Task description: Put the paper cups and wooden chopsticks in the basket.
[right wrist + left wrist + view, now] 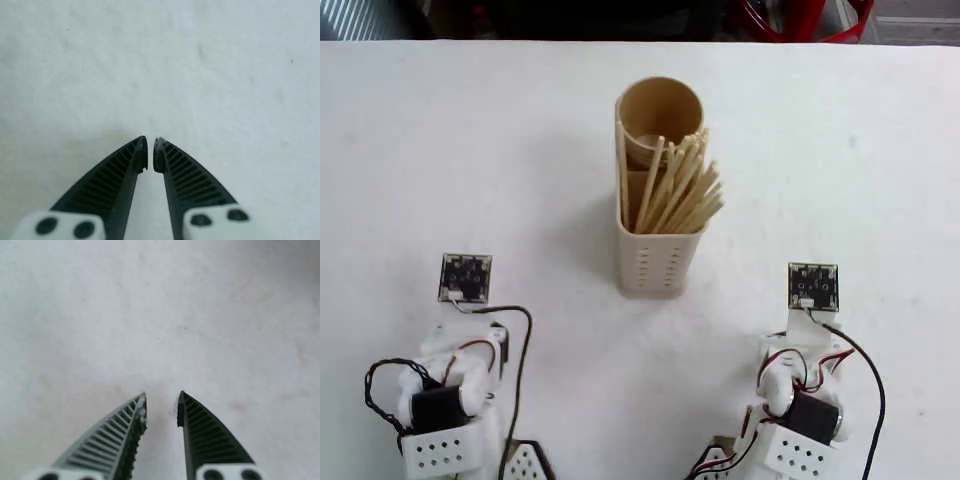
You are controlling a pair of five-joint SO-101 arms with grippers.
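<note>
Your left tool (162, 397) is parted a little, with a clear gap between its ribbed tips, and it has hold of nothing. Under it there is bare white tabletop (160, 305). Your right tool (150, 141) is all but closed, with just a thin slit between the tips, and it is likewise empty over bare tabletop.

From above, the basket (660, 262) stands upright in the middle of the tabletop. The paper cups (660, 112) sit mouth up, one nested in the other, in its far end. The chopsticks (682, 190) stand bundled in the nearer part, just against the cups. Their long axis is steeply tilted, with the lower ends down inside the basket and the upper ends fanning out over the rim toward the right side and far edge of that view.

One arm (455, 400) is folded at the near edge on the left of the overhead picture, and the other arm (800, 405) is folded at the near edge on the right. Neither wrist picture shows enough for you to tell which arm carries which side.

The basket lies ahead of both arms and between them, well apart from each and about equally near to either. No cup or chopstick lies loose on the tabletop. You can judge the task as good as done, with nothing left for either tool to reach for.
</note>
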